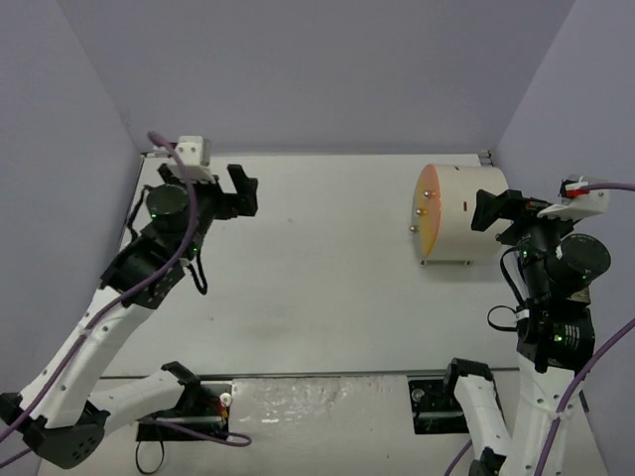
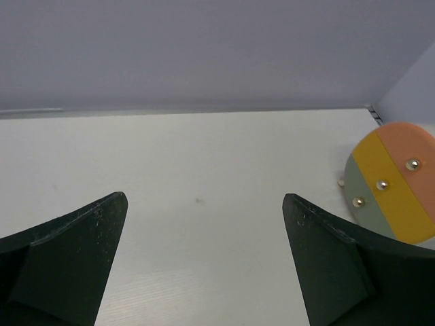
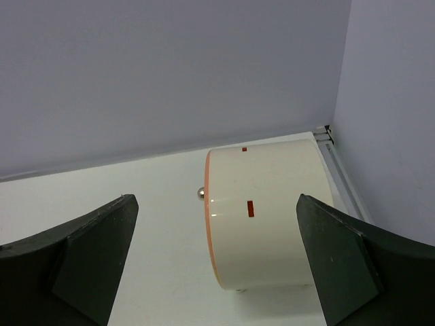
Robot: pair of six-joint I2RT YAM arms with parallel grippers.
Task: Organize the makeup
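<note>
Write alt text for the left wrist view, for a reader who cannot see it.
The left hand is open, its two dark fingers wide apart and holding nothing, above a white table. At the right edge a round drum faces the camera, its front banded peach, yellow and grey-green, each band with a small metal knob.

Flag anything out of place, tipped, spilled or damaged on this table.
Nothing looks spilled or damaged. The cream drum sits at the far right, drawers shut. One oddity: no makeup shows in any view. The left gripper and right gripper are open and empty.
</note>
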